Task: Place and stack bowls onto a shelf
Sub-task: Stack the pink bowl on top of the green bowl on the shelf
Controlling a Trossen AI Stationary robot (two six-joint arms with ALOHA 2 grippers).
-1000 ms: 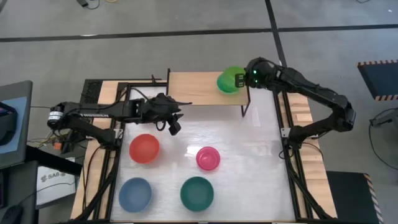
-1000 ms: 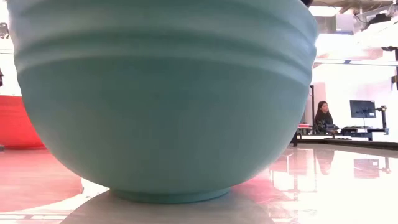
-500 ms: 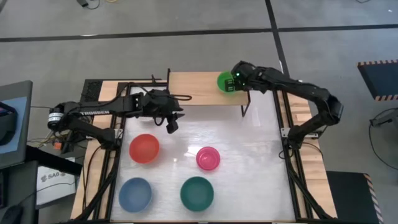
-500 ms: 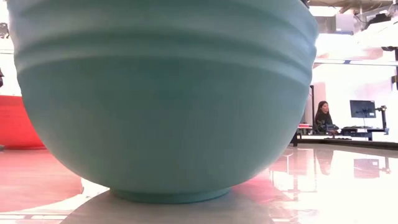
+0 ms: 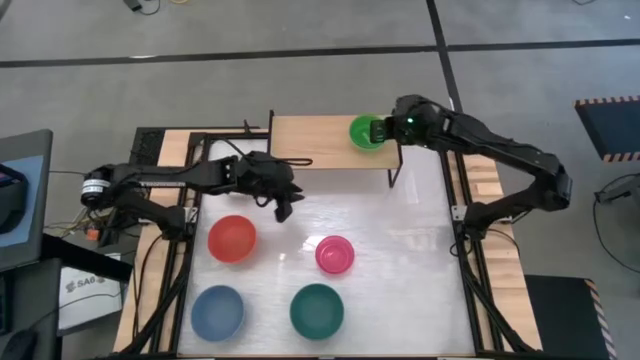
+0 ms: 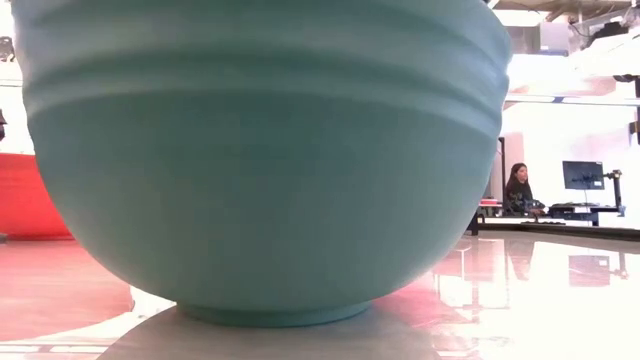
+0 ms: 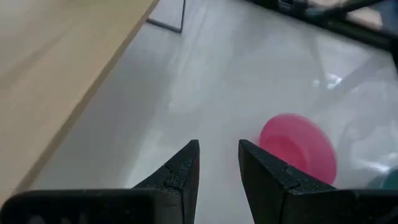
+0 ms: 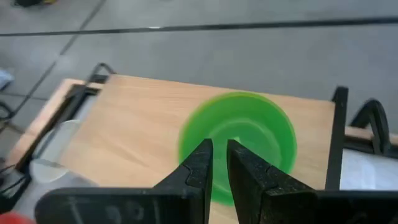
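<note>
On the shelf (image 5: pixel 320 138) only the lime bowl (image 5: pixel 366 132) sits, the right gripper (image 5: pixel 384 129) beside its rim, fingers slightly parted and empty, while red (image 5: pixel 232 238), pink (image 5: pixel 334 254), blue (image 5: pixel 217 311) and green (image 5: pixel 317 309) bowls wait below the left gripper (image 5: pixel 283 210), also parted and empty.

Robotics lab; person (image 6: pixel 519 187) at monitor (image 6: pixel 582 175) behind.

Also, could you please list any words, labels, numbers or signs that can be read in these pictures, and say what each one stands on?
"SAB": on a white box or sheet left of the table, high view; the smaller print beside it is too small to read.
Pale lettering on the left arm: too small to read.
Monitor behind the seated person, low view: nothing legible.
Bowls and shelf: no text visible.
</note>
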